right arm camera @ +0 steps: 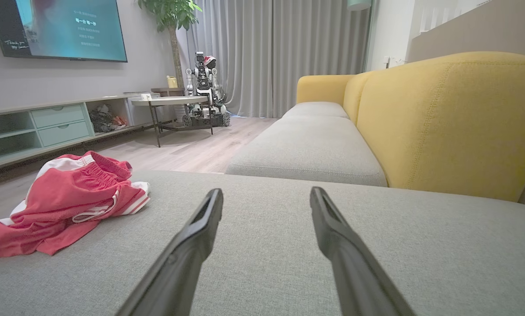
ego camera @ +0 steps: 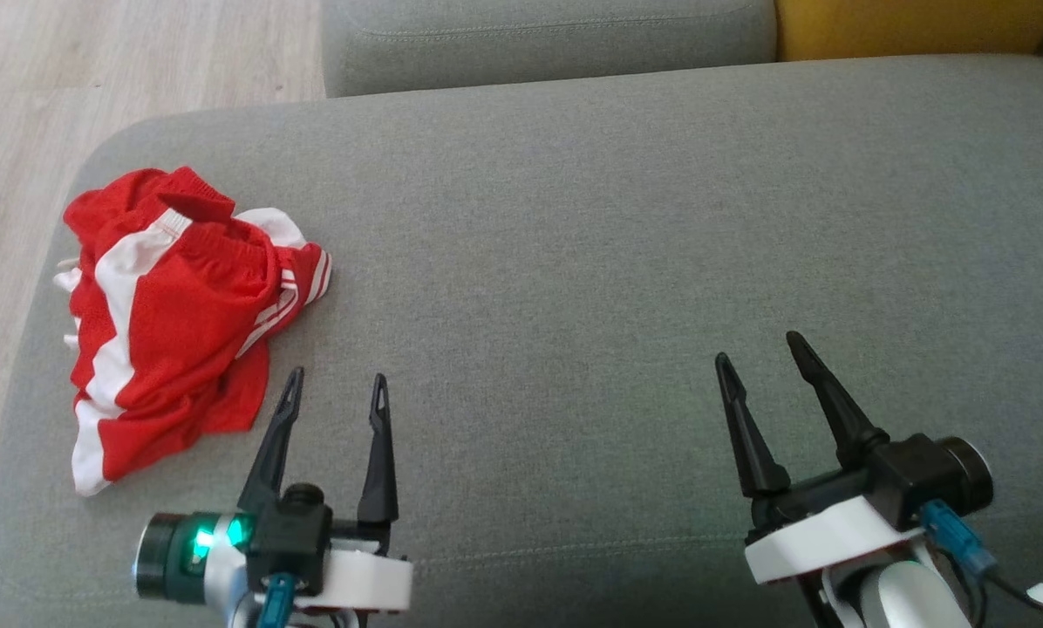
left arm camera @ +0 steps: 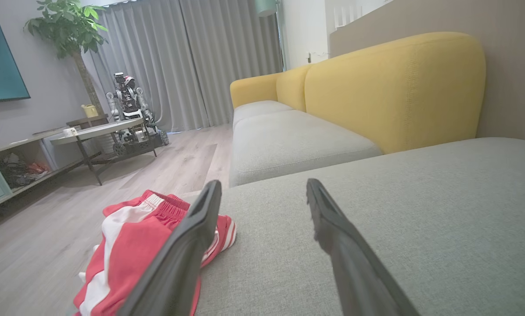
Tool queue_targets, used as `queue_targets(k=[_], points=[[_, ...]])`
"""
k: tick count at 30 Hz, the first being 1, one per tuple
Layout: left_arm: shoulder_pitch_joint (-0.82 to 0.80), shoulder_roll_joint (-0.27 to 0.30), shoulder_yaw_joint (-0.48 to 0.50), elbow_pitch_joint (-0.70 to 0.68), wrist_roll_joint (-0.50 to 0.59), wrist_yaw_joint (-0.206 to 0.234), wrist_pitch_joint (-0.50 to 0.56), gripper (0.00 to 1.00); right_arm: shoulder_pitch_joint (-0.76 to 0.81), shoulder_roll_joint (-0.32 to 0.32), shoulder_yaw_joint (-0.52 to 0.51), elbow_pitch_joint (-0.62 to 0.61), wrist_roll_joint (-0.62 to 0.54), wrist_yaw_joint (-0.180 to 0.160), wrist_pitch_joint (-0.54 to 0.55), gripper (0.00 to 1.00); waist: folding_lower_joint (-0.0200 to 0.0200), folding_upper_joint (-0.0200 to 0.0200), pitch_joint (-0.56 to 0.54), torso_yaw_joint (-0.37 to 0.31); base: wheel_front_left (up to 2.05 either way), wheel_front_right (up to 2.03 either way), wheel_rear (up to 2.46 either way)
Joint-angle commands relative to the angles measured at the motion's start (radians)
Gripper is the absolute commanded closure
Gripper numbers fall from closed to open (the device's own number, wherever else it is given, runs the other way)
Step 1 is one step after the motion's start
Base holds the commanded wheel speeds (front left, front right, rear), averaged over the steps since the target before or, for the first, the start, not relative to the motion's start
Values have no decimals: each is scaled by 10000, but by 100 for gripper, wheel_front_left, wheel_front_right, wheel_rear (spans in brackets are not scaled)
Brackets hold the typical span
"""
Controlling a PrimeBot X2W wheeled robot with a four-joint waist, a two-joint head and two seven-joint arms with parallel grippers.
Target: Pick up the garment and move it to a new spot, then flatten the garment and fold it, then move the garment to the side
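Shorts (ego camera: 168,314), red with white stripes, are lying crumpled at the cushion's (ego camera: 617,218) left edge, spreading toward the near-left corner. A white bit is poking slightly past that edge. Nothing is gripping them.

Left tool (ego camera: 337,377) is hovering by the near edge, left of middle, with its fingers standing apart and nothing between them. Its left fingertip is sitting just beside the shorts' near-right hem. Head view is showing a small gap there, so no contact. In left wrist view that finger is overlapping the shorts (left arm camera: 131,237) by line of sight only.

Right tool (ego camera: 757,347) is hovering over the near-right part of the cushion, fingers also apart and empty, well apart from the shorts. Both tools are pointing toward the far edge.

A second grey seat (ego camera: 548,39) is butting up beyond the far edge, and a yellow backrest (ego camera: 914,26) is showing past the far-right corner. Wood floor (ego camera: 24,105) is running along the left edge. Another robot (right arm camera: 205,92) is standing across the room in front of grey curtains (right arm camera: 280,52).
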Motion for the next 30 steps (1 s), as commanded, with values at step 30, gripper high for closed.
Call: queue_targets(k=[30], points=[[325,-1139,2177,6,1039,-1766,-122,0,-205,-118,240,-364,6,-2,-93,0,0,0,83,72,0,0,0]])
